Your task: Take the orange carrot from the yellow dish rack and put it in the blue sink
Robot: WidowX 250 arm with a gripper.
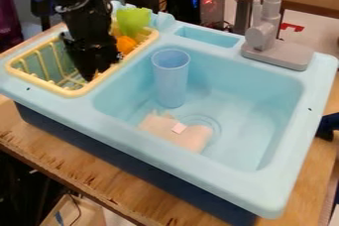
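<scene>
at the upper left, can see the black end effector (91, 72), pointing down into the yellow rack (66, 91), between its long sides. cannot tell the opening, neither wide nor narrow, because of the dark shape against the bars. cannot tell either about any hold on a thing; can see only a small orange bit (96, 75) right beside the tip. near the end effector, on the right of it and deeper in the rack, can find a rounded orange thing (126, 45), partly hidden, with no clear long axis. just above it, a bright green thing (134, 21), standing upright, with a wavy top edge.

as for the rack, lying level with the long axis slanting from lower left to upper right; pale yellow, with a smooth rounded rim and thin bars.

in the light blue sink (265, 190), a blue cup (171, 79), upright, with the mouth facing up. in front of it, on the basin floor, a flat beige piece (161, 128), carrying a small pale square (179, 128). behind the basin, a grey faucet (263, 36). under all, a wooden counter (99, 185).
</scene>
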